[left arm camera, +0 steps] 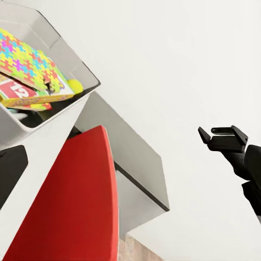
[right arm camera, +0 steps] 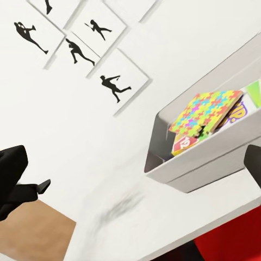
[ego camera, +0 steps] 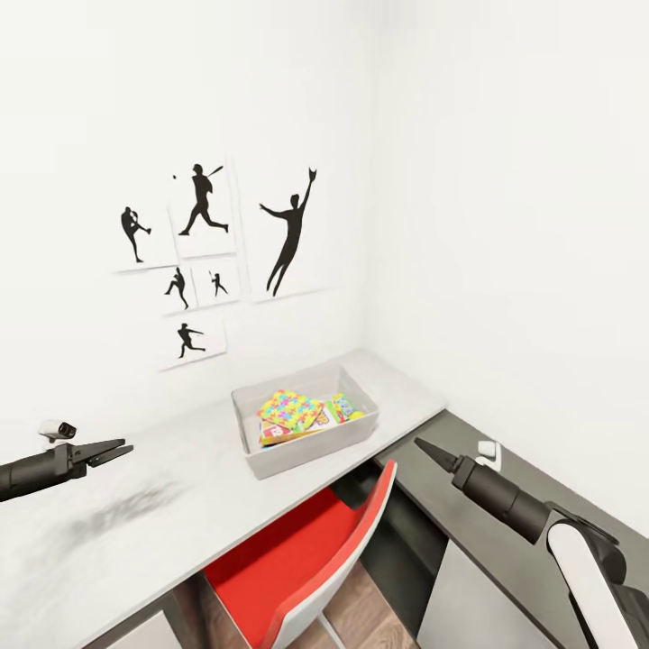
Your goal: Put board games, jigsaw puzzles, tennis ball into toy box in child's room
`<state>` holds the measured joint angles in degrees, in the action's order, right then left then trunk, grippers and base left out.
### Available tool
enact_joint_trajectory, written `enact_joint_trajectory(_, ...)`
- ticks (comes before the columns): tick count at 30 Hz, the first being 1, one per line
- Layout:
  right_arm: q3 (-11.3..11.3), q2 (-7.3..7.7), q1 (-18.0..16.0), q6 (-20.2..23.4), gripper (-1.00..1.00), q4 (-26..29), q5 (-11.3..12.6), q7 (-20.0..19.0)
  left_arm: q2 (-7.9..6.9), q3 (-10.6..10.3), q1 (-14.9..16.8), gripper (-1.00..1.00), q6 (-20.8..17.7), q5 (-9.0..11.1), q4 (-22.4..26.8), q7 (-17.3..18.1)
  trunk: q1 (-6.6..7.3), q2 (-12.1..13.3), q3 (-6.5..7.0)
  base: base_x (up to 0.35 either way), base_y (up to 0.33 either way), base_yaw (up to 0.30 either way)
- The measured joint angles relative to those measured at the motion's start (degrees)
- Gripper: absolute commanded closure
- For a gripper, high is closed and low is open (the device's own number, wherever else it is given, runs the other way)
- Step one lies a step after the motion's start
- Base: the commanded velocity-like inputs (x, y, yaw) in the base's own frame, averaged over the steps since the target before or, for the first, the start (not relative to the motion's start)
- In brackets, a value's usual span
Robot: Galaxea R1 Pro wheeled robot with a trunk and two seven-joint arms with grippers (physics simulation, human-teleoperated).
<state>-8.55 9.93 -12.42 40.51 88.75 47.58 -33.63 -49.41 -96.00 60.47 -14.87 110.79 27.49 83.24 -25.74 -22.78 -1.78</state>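
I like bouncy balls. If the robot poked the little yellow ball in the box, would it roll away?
Probably only a little. The ball is round and smooth, so it likely rolls easily. But it sits low in the box, wedged between the wall and the stacked games, so it should stay in. It looks small and probably light.

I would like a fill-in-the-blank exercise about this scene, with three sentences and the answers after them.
1. The jigsaw puzzle lies inside the light grey ____, on top of the other toys.
2. The chair pushed under the table has a seat of ____ colour.
3. The black silhouette pictures hang on the ____ above the table.

Missing words: toy box; red; wall
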Motion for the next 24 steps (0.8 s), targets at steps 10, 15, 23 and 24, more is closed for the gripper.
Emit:
enact_joint_trajectory(10,0.0,0.21,0.0,0.0,-1.00,0.0,0.0,0.0,0.04,0.0,-0.1,-1.00,0.0,0.0,0.0,-0.1,-0.01,0.0,0.90,-0.001,0.001,-0.016)
enact_joint_trajectory(15,0.0,0.25,0.0,0.0,-1.00,0.0,0.0,0.0,0.11,0.0,0.0,-1.00,0.0,-0.1,0.0,-0.1,-0.01,-0.1,1.34,-0.005,0.001,-0.094)
enact_joint_trajectory(23,0.0,0.15,0.0,0.0,-1.00,0.0,0.0,0.0,0.19,0.0,0.0,-1.00,-0.1,-0.1,0.1,-0.1,-0.03,-0.1,2.05,-0.109,0.111,-0.156)
enact_joint_trajectory(24,0.0,0.07,0.0,0.0,-1.00,0.0,0.0,0.0,0.18,0.0,0.0,-1.00,0.0,-0.1,0.0,-0.1,-0.03,-0.1,2.13,-0.093,0.091,-0.193)
